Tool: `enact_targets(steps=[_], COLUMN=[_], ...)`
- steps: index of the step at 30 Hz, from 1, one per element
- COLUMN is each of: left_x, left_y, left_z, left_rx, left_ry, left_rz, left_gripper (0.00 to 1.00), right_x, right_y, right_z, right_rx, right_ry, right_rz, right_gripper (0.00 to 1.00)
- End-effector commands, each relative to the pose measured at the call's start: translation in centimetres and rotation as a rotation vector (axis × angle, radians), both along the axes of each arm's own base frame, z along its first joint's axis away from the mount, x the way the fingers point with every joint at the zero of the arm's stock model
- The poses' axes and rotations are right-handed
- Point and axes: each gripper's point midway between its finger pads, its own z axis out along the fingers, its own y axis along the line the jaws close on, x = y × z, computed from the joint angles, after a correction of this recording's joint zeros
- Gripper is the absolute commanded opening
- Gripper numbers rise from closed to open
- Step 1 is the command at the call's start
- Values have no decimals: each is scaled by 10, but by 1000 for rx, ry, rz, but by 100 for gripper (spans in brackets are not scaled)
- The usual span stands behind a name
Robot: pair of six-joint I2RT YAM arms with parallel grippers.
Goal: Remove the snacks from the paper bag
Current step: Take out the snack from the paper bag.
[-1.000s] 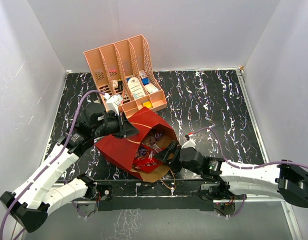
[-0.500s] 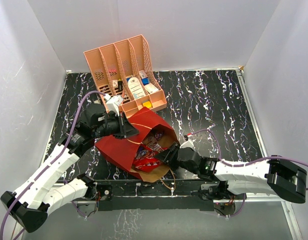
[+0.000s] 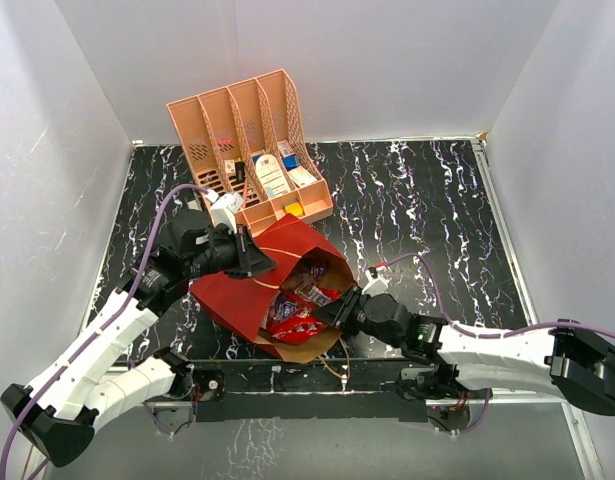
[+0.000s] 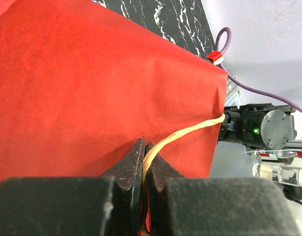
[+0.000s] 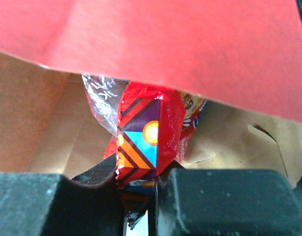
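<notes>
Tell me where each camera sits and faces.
Top external: above and behind the left arm and right arm, looking down on the table.
Left wrist: arm-mounted, faces the paper bag's red outside; jaws pinch its cord handle.
Right wrist: arm-mounted, faces into the bag's mouth; jaws clamp a red snack packet.
Shared: every view shows the bag.

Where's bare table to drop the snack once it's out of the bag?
Widest bare table: right of the organizer and bag, out to the right wall, beyond the right arm. Crowded: centre-left, where bag, organizer and left arm bunch.
</notes>
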Motion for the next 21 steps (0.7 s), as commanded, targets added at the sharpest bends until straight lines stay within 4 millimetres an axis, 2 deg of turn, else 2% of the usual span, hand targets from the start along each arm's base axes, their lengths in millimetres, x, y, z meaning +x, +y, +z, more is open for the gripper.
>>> enact_targets(steps=[1, 6, 13, 15, 21], left_x=[3, 3, 4, 5, 8], left_y=[11, 13, 16, 17, 19], left_z=[-4, -7, -8, -7, -8], left_rx=[27, 31, 37, 39, 47], left_ry=[-6, 7, 15, 14, 17], left_rz=[61, 74, 102, 110, 135], left_gripper=[0, 0, 0, 0, 0], right_x=[3, 4, 8, 7, 2], right_y=[7, 1, -3, -2, -5], right_z=[53, 72, 112, 140, 174], right_rx=[151, 162, 186, 218, 223], right_ry=[-127, -210, -328, -376, -454], right_rz=[24, 24, 21, 29, 59], right_gripper=[7, 7, 7, 7, 7])
